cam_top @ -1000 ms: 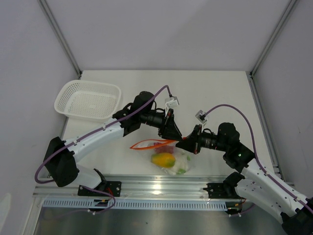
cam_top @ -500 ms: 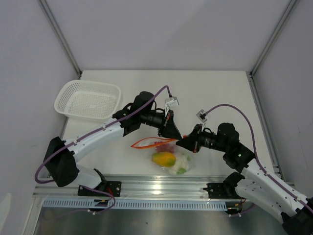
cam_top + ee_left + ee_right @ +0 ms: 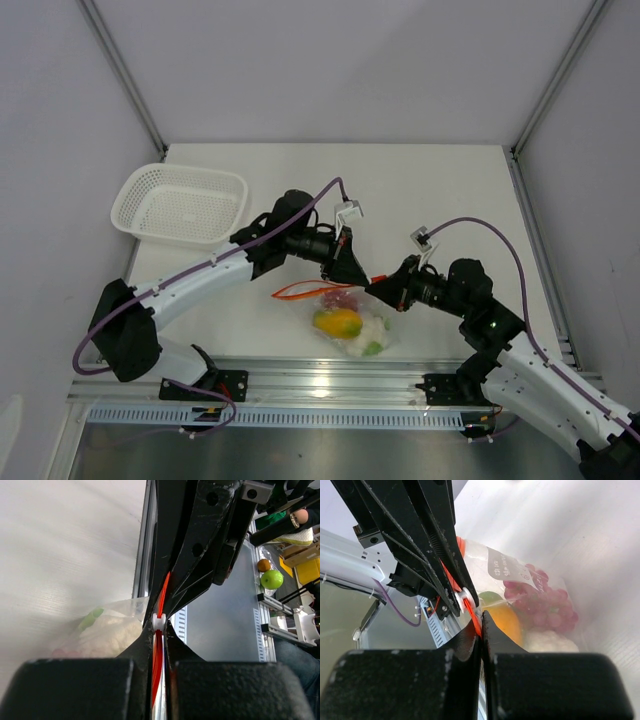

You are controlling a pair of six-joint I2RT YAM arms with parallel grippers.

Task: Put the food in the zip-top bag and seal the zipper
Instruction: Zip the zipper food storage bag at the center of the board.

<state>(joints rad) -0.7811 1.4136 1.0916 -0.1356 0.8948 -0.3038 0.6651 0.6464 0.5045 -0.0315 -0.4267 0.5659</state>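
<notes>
The clear zip-top bag (image 3: 352, 322) lies near the table's front edge with the food inside: a yellow-orange mango (image 3: 336, 322), red grapes (image 3: 540, 600) and white-and-green pieces (image 3: 371, 343). Its red-orange zipper strip (image 3: 308, 290) runs left from the grippers. My left gripper (image 3: 357, 274) is shut on the zipper strip (image 3: 159, 650) just behind the white slider (image 3: 158, 622). My right gripper (image 3: 374, 290) is shut on the strip's end (image 3: 476, 622), tip to tip with the left one. The white slider also shows in the right wrist view (image 3: 461, 600), at the left gripper's fingertips.
A white mesh basket (image 3: 180, 205) stands at the back left. The table's front rail (image 3: 320, 375) runs just below the bag. Purple cables (image 3: 470, 222) arc over both arms.
The right gripper has drawn slightly right with the strip end, and the zipper strip has shifted slightly right too. The bag has shifted a little.
</notes>
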